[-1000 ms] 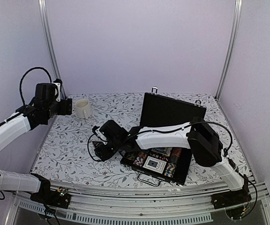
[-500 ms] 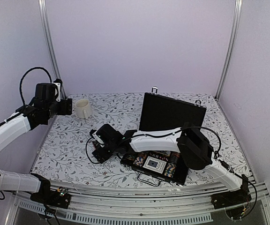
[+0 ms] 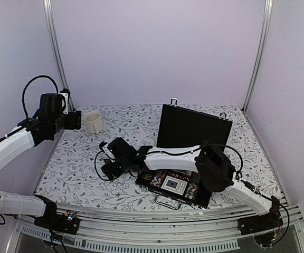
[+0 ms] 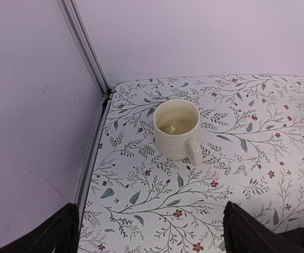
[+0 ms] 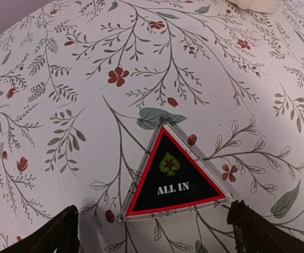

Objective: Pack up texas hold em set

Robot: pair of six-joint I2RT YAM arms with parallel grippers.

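Note:
The black briefcase (image 3: 194,128) lies open right of centre, its lid upright and its metal handle (image 3: 166,202) at the near edge. Its base holds multicoloured chip rows (image 3: 193,188) and a card deck (image 3: 171,183). A black triangle (image 5: 173,176) with a red border and the words ALL IN lies flat on the floral cloth. My right gripper (image 5: 157,238) is open just above it, one finger to each side of its near edge. In the top view the right gripper (image 3: 107,166) is left of the case and hides the triangle. My left gripper (image 4: 152,238) is open and empty.
A cream mug (image 4: 177,129) stands upright in the far left corner, ahead of the left gripper; it also shows in the top view (image 3: 92,122). A metal frame post (image 4: 86,58) and the side wall run along the table's left edge. The right arm (image 3: 173,155) reaches across in front of the case.
My right gripper has moved a little to the left, away from the case, and its arm has stretched out further. The left arm has not moved.

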